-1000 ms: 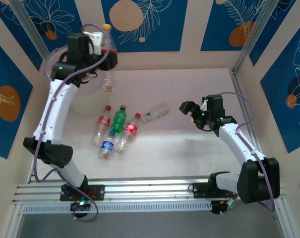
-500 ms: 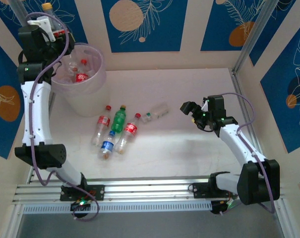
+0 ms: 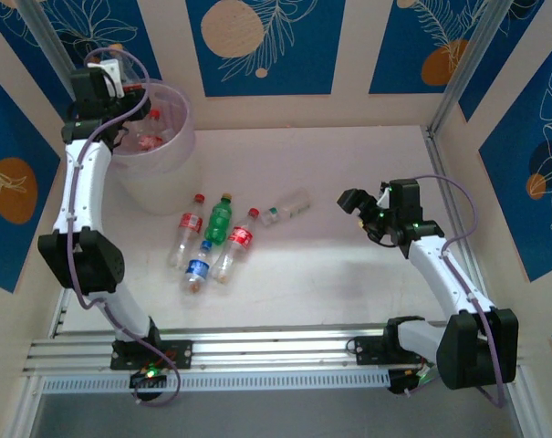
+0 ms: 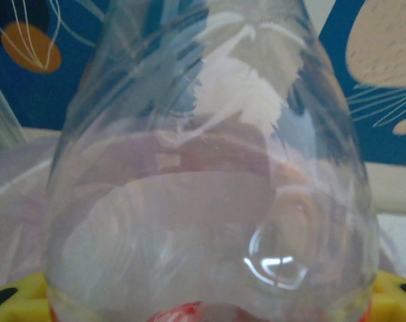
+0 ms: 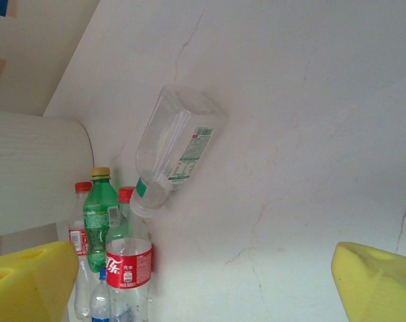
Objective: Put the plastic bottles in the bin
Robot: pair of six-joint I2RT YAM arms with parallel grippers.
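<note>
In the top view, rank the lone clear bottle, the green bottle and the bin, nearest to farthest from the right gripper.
1. The lone clear bottle, just left of the right gripper.
2. The green bottle, mid-table among the clustered bottles.
3. The bin, at the far left corner.

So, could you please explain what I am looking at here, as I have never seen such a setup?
Two robot arms are bolted at the near edge of a table. One picture looks down from above; the other two come from a camera on each wrist. The left gripper holds a clear bottle over the pink bin, with bottles inside. The right gripper is open and empty. Five bottles lie on the table: a red-labelled bottle, a second red-labelled bottle, a green bottle, a blue-labelled bottle and a pale-labelled bottle.
</note>
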